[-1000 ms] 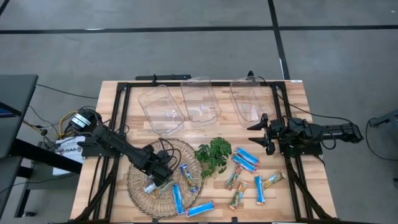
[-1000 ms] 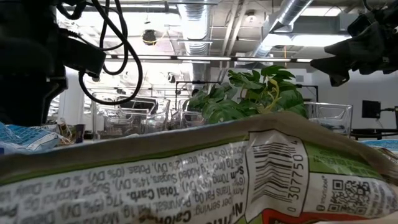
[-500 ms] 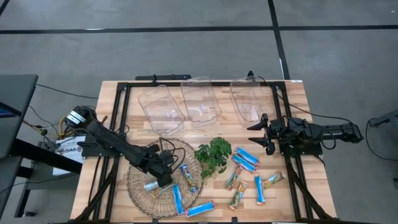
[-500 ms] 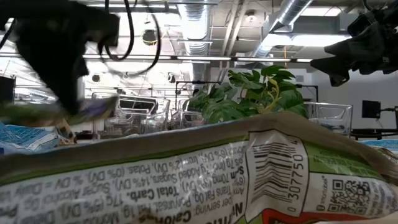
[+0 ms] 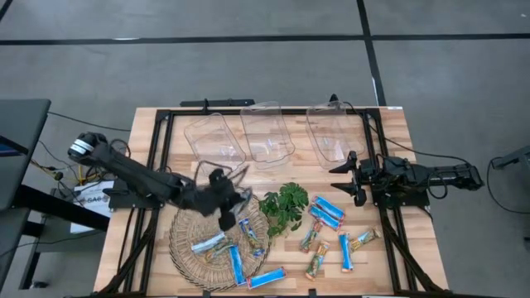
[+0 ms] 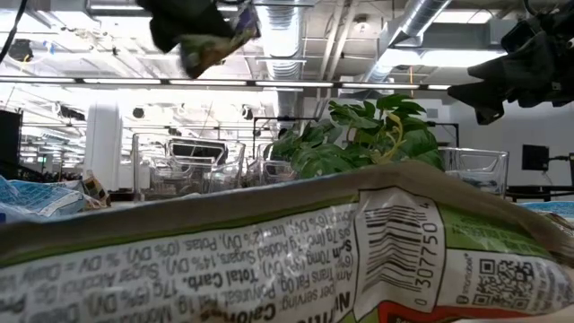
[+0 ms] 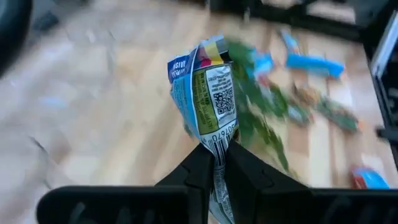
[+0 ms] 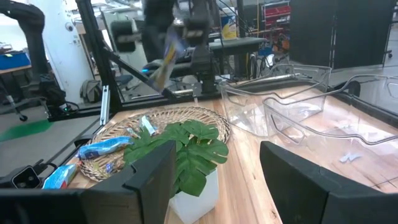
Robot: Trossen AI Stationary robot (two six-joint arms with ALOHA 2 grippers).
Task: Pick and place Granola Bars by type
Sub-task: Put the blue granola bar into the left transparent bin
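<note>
So the left gripper [image 7: 216,163] just lifted off the wicker basket [image 5: 186,240], fingers pinching a blue-and-silver granola bar [image 7: 205,93] above the table, probably headed for a clear bin [image 5: 214,146], while the right gripper [image 5: 351,176] waits, fingers spread.

A light wooden table [image 5: 178,124] with a black frame running round its top carries three clear plastic bins [image 5: 267,132] in a row along its far edge. Nearer the front, on the left, lies a round wicker tray [image 5: 184,242] with a few wrapped granola bars [image 5: 209,244] in it, and just beside its right rim stands a green leafy sprig [image 5: 284,206] in a small white pot. To the right of the sprig, more wrapped bars lie scattered flat on the bare wood, some bright blue [image 5: 329,210], others tan and multicoloured [image 5: 316,264].
</note>
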